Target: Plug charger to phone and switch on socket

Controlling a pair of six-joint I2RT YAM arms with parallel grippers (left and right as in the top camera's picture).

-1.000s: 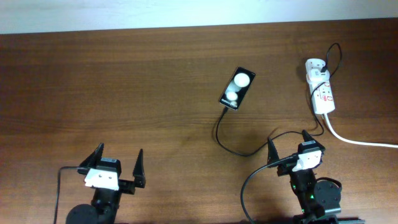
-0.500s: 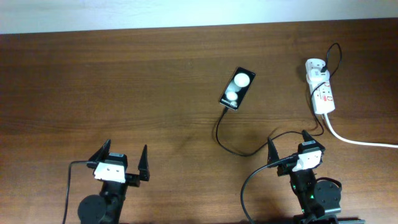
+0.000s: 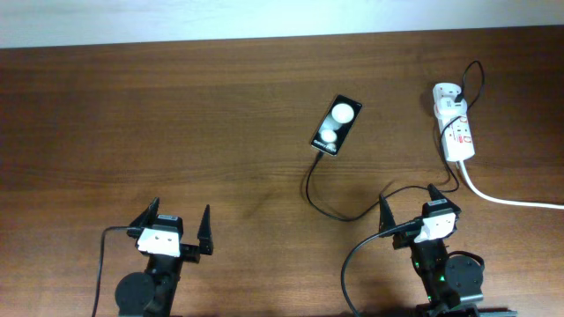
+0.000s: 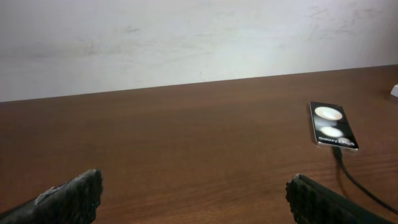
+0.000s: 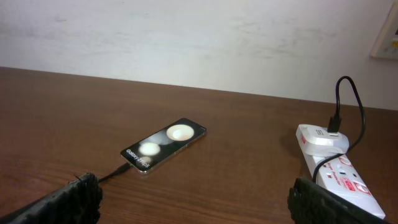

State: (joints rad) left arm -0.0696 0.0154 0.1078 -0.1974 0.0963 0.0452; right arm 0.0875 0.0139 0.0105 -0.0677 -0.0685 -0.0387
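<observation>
The black phone (image 3: 336,126) lies on the table right of centre, with two white blobs on its face. It shows in the left wrist view (image 4: 333,124) and the right wrist view (image 5: 164,145). The thin black charger cable (image 3: 328,204) runs from the phone's near end, its plug tip at the phone, round to the white adapter (image 3: 447,92) seated in the socket strip (image 3: 456,126); the adapter also shows in the right wrist view (image 5: 322,137). My left gripper (image 3: 174,231) is open and empty near the front left. My right gripper (image 3: 409,209) is open and empty at the front right.
The strip's thick white cord (image 3: 511,201) trails off to the right edge. A white wall borders the table's far edge. Bare wooden tabletop (image 3: 176,114) spans the left half.
My left arm has shifted a little to the right near the front edge. The right arm, phone, cable and socket have not moved.
</observation>
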